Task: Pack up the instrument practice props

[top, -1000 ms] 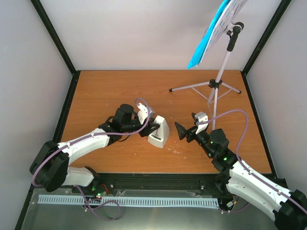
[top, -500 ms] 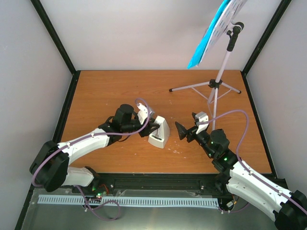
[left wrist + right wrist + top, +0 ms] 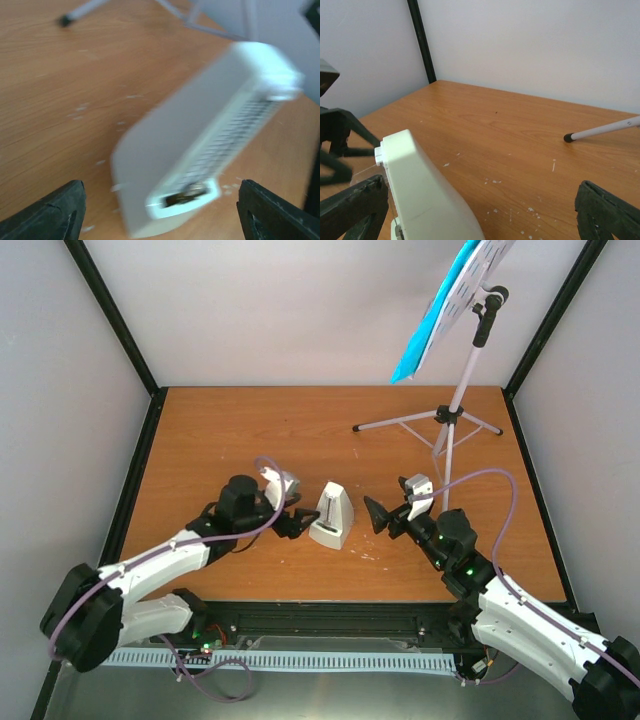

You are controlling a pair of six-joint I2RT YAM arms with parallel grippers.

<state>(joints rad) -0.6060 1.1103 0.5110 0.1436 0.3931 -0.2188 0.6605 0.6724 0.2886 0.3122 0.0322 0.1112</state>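
Metronome stands on the desk between the two hands, just ahead of each. The left hand and right hand are both spread wide, grasping nothing. A good grasp likely means centring its flat sides between the fingers and closing low, so it does not tip.

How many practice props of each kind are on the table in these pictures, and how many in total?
music stand: 1
metronome: 1
blue sheet-music bundle: 1 (single pages cannot be counted)
Total: 3
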